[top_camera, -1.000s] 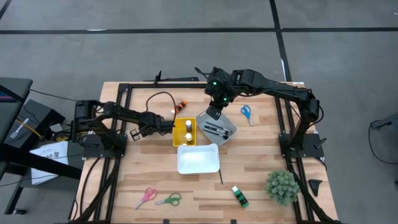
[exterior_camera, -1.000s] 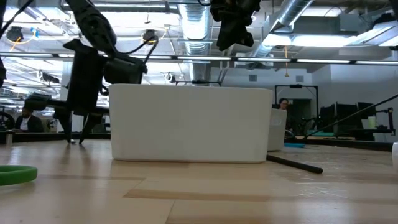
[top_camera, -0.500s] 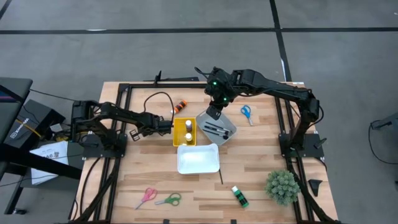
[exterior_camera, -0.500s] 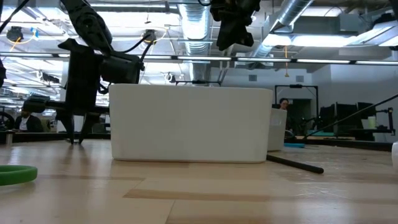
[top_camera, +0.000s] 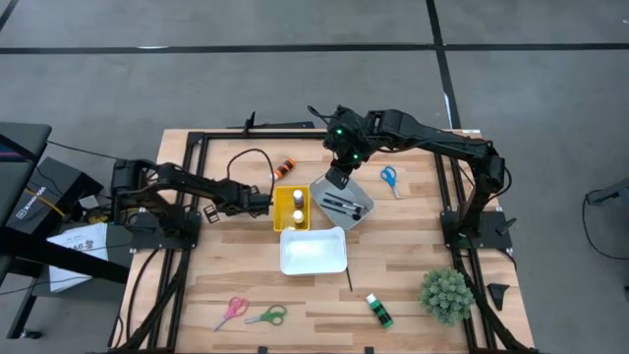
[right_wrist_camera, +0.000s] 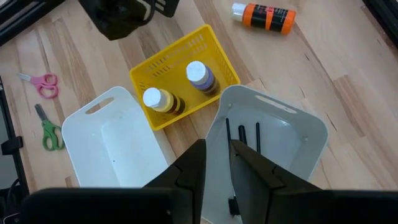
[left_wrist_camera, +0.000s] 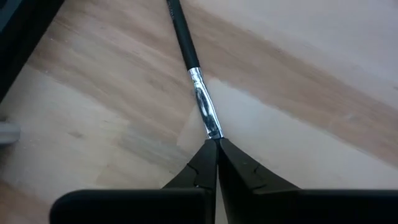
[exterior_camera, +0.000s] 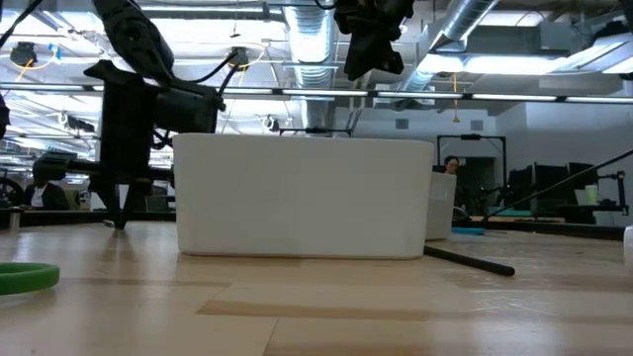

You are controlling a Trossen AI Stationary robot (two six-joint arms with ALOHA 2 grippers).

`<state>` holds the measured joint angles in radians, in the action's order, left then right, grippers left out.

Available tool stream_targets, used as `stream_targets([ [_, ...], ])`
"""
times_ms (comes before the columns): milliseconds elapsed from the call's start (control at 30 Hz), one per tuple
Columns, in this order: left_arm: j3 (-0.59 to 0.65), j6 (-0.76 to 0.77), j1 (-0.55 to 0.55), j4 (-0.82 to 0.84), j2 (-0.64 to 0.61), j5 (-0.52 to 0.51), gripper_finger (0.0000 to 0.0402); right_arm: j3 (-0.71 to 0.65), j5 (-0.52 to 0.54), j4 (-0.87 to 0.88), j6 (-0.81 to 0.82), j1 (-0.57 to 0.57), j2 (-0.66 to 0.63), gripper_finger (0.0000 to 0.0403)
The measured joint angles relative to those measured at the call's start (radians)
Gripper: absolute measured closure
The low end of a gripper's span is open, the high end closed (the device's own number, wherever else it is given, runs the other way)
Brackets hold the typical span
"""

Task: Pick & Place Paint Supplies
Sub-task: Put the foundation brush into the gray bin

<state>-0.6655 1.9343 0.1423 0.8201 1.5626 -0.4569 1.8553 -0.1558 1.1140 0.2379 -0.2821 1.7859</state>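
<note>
On the pale wooden table (top_camera: 413, 270), the left gripper (left_wrist_camera: 217, 144) pinches a paintbrush (left_wrist_camera: 198, 93) by its metal ferrule. The right gripper (right_wrist_camera: 216, 148) hangs narrowly parted above the grey tray (right_wrist_camera: 311, 140). Ducts cross the ceiling behind.

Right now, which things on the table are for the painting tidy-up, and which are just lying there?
For the job: orange bottle, green bottle, purple bottle and yellow bottle in the yellow basket, blue scissors, pink scissors, green scissors, brush pinched by the left gripper, brushes in the grey tray, white tub.
Just lying about: fuzzy plant, black cable.
</note>
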Motion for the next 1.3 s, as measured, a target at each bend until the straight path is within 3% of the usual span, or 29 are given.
stream_targets([
  [267, -0.001, -0.046, -0.044, -0.004, -0.156, -0.055, 0.0401, 0.0, 0.0, 0.0, 0.002, -0.005, 0.0, 0.0335],
  [467, -0.003, -0.167, -0.097, -0.035, -0.287, -0.11, 0.0401, 0.0, 0.0, 0.007, 0.002, -0.031, 0.0, 0.0335],
  [633, -0.003, -0.339, -0.138, -0.091, -0.399, -0.154, 0.0401, 0.0, 0.0, 0.015, 0.006, -0.059, 0.0, 0.0335],
  [767, -0.004, -0.594, -0.15, -0.223, -0.476, -0.165, 0.0401, 0.0, 0.0, 0.021, 0.004, -0.082, 0.0, 0.0335],
  [1000, -0.006, -0.951, -0.15, -0.498, -0.561, -0.031, 0.0401, 0.0, -0.001, 0.023, -0.022, -0.109, 0.0, 0.0335],
  [1200, -0.006, -1.099, -0.141, -0.688, -0.578, 0.184, 0.0401, 0.0, -0.039, -0.017, -0.126, -0.068, 0.0, 0.0335],
  [1300, -0.006, -1.123, -0.133, -0.701, -0.578, 0.254, 0.0401, 0.0, -0.054, -0.059, -0.178, -0.028, -0.001, 0.0335],
])
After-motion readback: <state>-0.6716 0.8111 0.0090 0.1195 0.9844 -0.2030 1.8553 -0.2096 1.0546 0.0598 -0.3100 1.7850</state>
